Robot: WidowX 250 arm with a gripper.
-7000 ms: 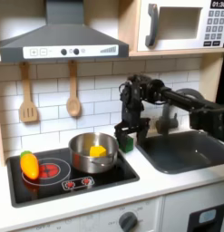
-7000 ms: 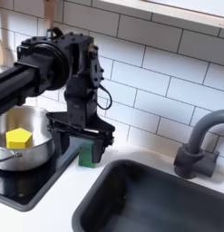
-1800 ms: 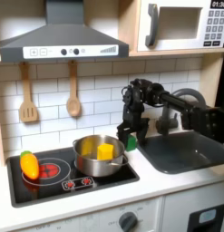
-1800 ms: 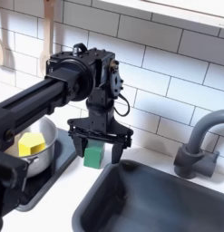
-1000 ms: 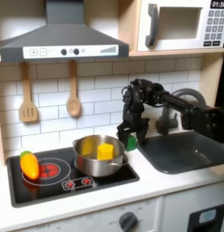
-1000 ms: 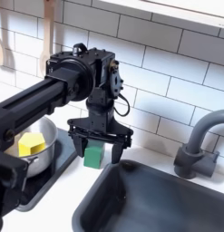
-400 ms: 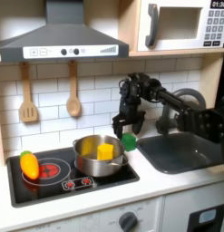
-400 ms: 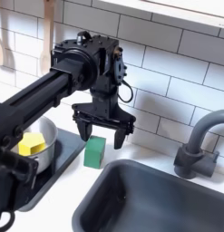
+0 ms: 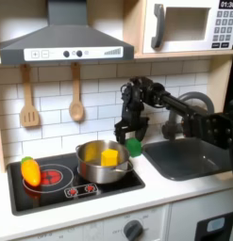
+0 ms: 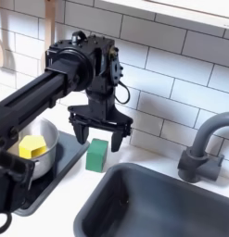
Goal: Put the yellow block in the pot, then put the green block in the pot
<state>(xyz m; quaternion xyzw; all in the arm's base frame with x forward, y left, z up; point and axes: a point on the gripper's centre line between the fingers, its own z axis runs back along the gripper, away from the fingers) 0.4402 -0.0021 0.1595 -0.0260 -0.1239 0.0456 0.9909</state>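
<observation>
The green block (image 9: 134,147) (image 10: 97,154) stands on the white counter between the stove and the sink. My gripper (image 9: 128,135) (image 10: 95,137) hangs open just above it, one finger out to each side, touching nothing. The silver pot (image 9: 86,152) (image 10: 47,136) sits on the stove at the gripper's left in both exterior views. Inside the pot lies the yellow block (image 9: 108,157) (image 10: 31,145).
An orange-yellow toy vegetable (image 9: 30,170) lies on the stove's (image 9: 66,188) left burner. The dark sink basin (image 9: 187,156) (image 10: 158,199) and grey faucet (image 10: 199,148) are to the right. Wooden utensils (image 9: 76,95) hang on the tiled wall under the hood.
The gripper has drifted slightly right in the second exterior view. The green block stays on the counter. The pot and yellow block have shifted slightly right and toward the front.
</observation>
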